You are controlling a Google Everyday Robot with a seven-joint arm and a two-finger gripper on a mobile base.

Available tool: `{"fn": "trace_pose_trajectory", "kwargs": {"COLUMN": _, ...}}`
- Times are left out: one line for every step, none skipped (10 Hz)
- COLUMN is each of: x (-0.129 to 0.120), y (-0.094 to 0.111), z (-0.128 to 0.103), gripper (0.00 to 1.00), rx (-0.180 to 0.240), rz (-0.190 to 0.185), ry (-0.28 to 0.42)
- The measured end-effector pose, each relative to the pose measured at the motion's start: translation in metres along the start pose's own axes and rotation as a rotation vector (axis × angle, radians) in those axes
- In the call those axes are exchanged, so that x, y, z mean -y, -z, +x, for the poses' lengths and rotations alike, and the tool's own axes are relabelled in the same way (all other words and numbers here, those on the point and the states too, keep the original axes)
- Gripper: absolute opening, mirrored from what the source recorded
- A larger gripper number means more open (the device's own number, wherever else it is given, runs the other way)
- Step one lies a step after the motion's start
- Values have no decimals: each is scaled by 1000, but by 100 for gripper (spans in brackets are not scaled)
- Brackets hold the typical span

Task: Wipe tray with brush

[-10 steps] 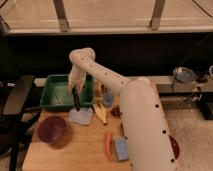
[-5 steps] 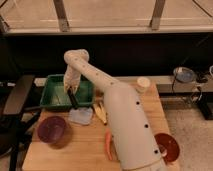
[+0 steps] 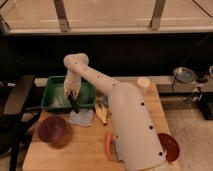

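The tray (image 3: 52,95) sits at the back left of the tabletop (image 3: 80,152), long side to the front. The brush (image 3: 74,105) is at the tray's front edge, right of the middle. It slants down and to the right, with its upper end in the claw (image 3: 71,94) and its lower end over the front rim. Whether that lower end touches the rim or the tray floor cannot be told.

The claw hangs over the front part of the tray, pointing down, and is closed on the brush's upper end. The white arm (image 3: 95,80) rises from a bulky body at the front right, bends at an elbow above the tray's back rim, and drops to the claw.

Just in front of the tray, under the brush's lower end, lies a pale blue-grey cloth (image 3: 81,118). A yellowish thing (image 3: 101,113) lies beside the cloth on the right; what it is cannot be told. A purple bowl (image 3: 51,130) stands at the front left, apart from the tray. A carrot (image 3: 108,144) lies next to the arm's body, and a dark red bowl (image 3: 169,146) shows at the front right. A pale cup (image 3: 143,82) stands at the back right of the tabletop. A black chair (image 3: 17,100) is to the left of the tabletop, and a metal bowl (image 3: 183,75) is off to the right.
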Motion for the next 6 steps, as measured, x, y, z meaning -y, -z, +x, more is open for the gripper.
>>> {"fn": "trace_pose_trajectory", "kwargs": {"x": -13, "y": 6, "z": 0, "gripper": 0, "rx": -3, "rz": -17, "ry": -23}}
{"fn": "trace_pose_trajectory", "kwargs": {"x": -29, "y": 17, "z": 7, "gripper": 0, "rx": -13, "rz": -41, "ry": -48}}
{"fn": "trace_pose_trajectory", "kwargs": {"x": -30, "y": 23, "z": 16, "gripper": 0, "rx": -27, "rz": -48, "ry": -49}}
{"fn": "trace_pose_trajectory", "kwargs": {"x": -29, "y": 28, "z": 28, "gripper": 0, "rx": -35, "rz": -63, "ry": -44}}
{"fn": "trace_pose_trajectory", "kwargs": {"x": -26, "y": 31, "z": 39, "gripper": 0, "rx": -41, "rz": -70, "ry": -35}}
{"fn": "trace_pose_trajectory", "kwargs": {"x": -17, "y": 32, "z": 51, "gripper": 0, "rx": -44, "rz": -73, "ry": -15}}
